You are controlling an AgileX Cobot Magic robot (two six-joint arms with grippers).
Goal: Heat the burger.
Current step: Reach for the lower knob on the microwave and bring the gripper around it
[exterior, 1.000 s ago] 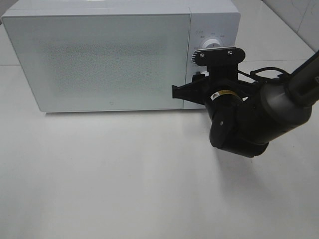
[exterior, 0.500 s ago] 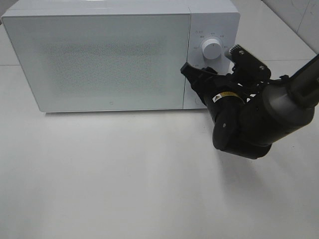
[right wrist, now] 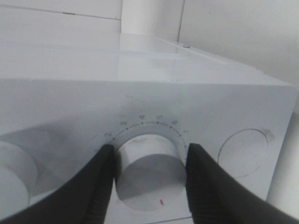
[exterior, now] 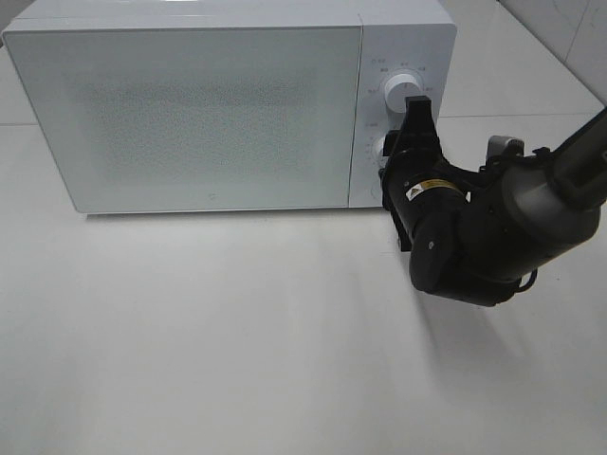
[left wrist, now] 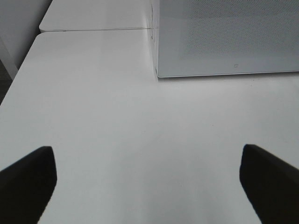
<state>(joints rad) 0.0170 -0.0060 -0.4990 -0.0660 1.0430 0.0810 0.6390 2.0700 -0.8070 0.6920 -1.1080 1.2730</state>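
1. Clamping the numbered dial (right wrist: pixel 149 170) on the microwave (exterior: pixel 417 47), the right gripper (right wrist: pixel 149 182) has 1 finger on each side, the dial's axis straight ahead
2. Left gripper (left wrist: pixel 149 186) gapes over the table (left wrist: pixel 117 116), farther off
3. Burger unseen; door (exterior: pixel 190 114) closed

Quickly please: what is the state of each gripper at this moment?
Left gripper: open, holding nothing.
Right gripper: closed on the lower dial of the microwave.
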